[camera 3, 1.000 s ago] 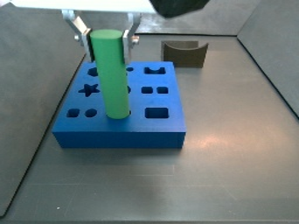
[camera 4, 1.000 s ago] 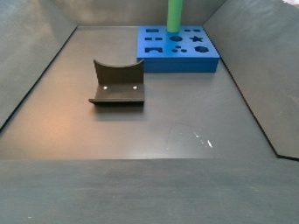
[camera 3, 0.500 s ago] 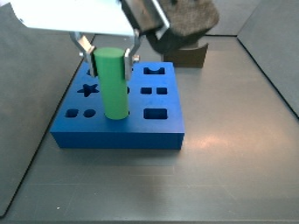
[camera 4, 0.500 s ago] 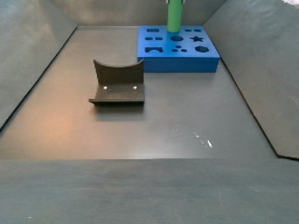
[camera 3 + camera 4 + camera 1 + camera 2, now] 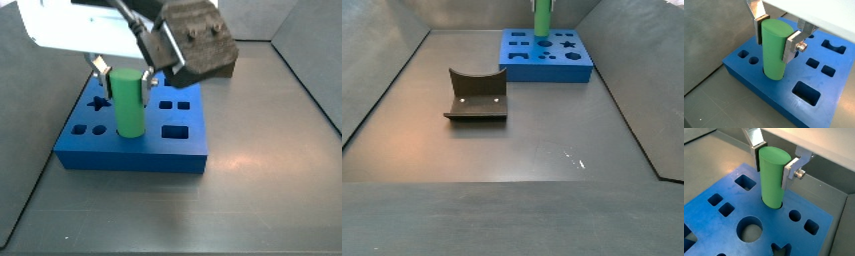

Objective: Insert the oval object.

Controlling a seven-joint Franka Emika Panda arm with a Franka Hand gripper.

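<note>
claw [image 5: 776, 35] clamped on upright smooth green oval object [image 5: 773, 49], its base in blue block [image 5: 817, 105] below

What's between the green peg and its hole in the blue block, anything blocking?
Nothing visible. The gripper holds the green peg upright near its top, and the peg's lower end already sits in a hole of the blue block. The brown block lies apart on the floor.

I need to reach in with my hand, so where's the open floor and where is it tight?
Bare floor spreads in front of the blue block and right of the dark brown curved block. It is crowded at the blue block, where the gripper sits around the green oval peg standing in a hole.
</note>
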